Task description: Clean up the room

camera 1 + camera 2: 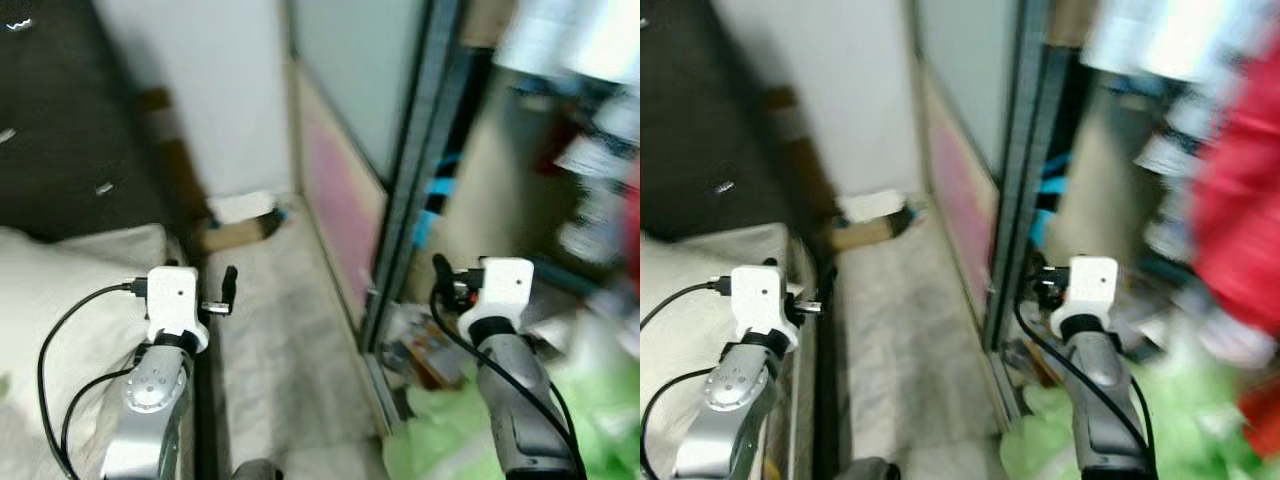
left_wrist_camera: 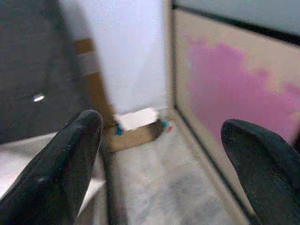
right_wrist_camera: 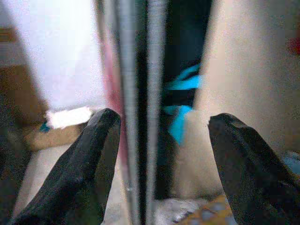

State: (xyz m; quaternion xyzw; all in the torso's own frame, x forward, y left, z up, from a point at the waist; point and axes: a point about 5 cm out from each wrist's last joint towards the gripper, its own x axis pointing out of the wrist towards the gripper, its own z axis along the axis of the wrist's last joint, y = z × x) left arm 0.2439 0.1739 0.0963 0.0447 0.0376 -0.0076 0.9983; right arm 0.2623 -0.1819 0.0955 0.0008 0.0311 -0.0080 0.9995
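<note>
Lying at the far end of the pale marble-patterned floor strip, against the foot of the white wall panel, the flat brown cardboard box with a white sheet on top is a farther item that reads as clutter for tidying; the left wrist view shows small blue and red bits at its ends, too blurred to name. Judged from its look, it is light and fairly stiff, liable to crush if pinched hard on the open face, so the sounder hold is across a short edge or side wall, the loose white sheet being apt to slide off. On the robot's right, past the dark metal sliding-door frame with its pink-stained lower panel, lies a heap of soft goods: bright green crumpled plastic or cloth, small printed packets on the floor and a red fabric mass; these look light, limp and slippery, best gathered by a bunched fold. The left claw is held high over the floor beside the cream bed edge, its fingers spread wide, holding and touching nothing. The right claw faces the door frame, fingers likewise wide apart and empty, well short of any item.
</note>
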